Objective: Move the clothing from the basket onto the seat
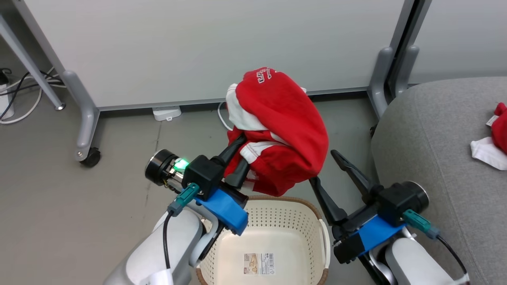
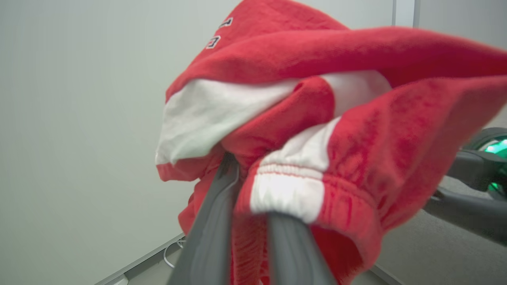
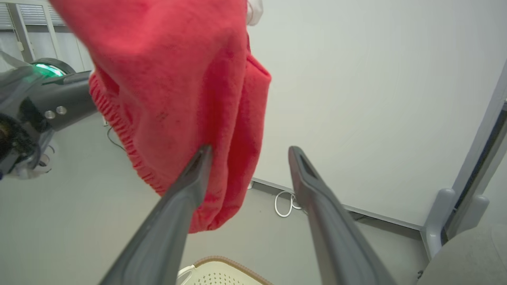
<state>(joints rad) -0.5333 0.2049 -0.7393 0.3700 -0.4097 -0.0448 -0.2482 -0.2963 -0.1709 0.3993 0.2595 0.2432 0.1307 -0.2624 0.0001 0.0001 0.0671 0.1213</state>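
Note:
A bundle of red clothing [image 1: 285, 130] with white trim hangs above the far end of the basket [image 1: 277, 198], with my left gripper [image 1: 241, 155] shut on its elastic waistband. In the left wrist view the clothing [image 2: 336, 130] drapes over both fingers [image 2: 212, 225]. The cream basket's floor is bare apart from a barcode label [image 1: 258, 264]. My right gripper [image 1: 324, 166] stands open just right of the bundle. In the right wrist view its left fingertip [image 3: 202, 158] is against the hanging clothing [image 3: 178, 79]. The grey seat [image 1: 435, 150] lies to the right, with more red and white clothing [image 1: 495, 138] on it.
White partition panels [image 1: 198, 47] on grey feet with a caster [image 1: 91, 157] stand behind the basket. Cables [image 1: 23, 99] trail on the floor at the far left, and a white cord [image 1: 222, 116] loops by the panel's foot. Grey floor spreads to the left.

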